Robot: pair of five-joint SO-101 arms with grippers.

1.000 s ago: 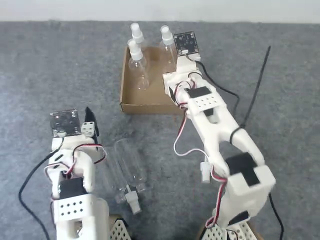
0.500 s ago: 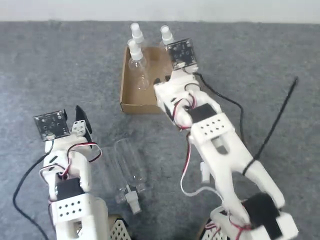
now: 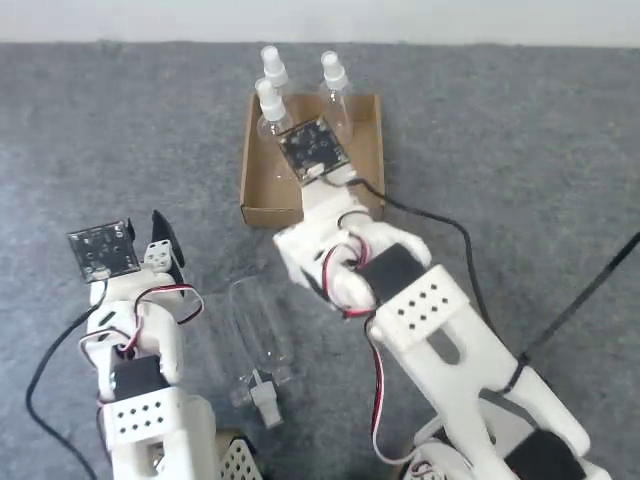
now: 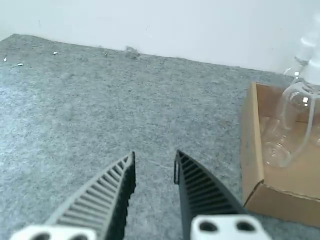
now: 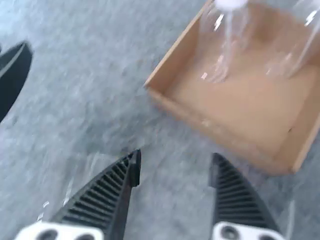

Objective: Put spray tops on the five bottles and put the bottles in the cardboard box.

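The cardboard box (image 3: 262, 190) stands at the back of the table, and three clear bottles with white spray tops (image 3: 270, 100) are upright inside it. Two bare clear bottles (image 3: 258, 325) lie side by side on the carpet between the arms, with a loose white spray top (image 3: 266, 397) at their near end. My right gripper (image 5: 175, 165) is open and empty, hovering over the carpet just in front of the box (image 5: 235, 105), near a lying bottle (image 5: 75, 172). My left gripper (image 4: 154, 161) is open and empty, left of the box (image 4: 250, 150).
Grey carpet covers the table. The right arm's body (image 3: 420, 310) stretches diagonally over the middle, and its cables trail to the right. The left arm's black finger (image 5: 12, 70) appears in the right wrist view. Bare carpet lies left of the box.
The right arm has drawn back from over the box and swung left, toward the lying bottles. The left wrist turned slightly left a second ago, then held still.
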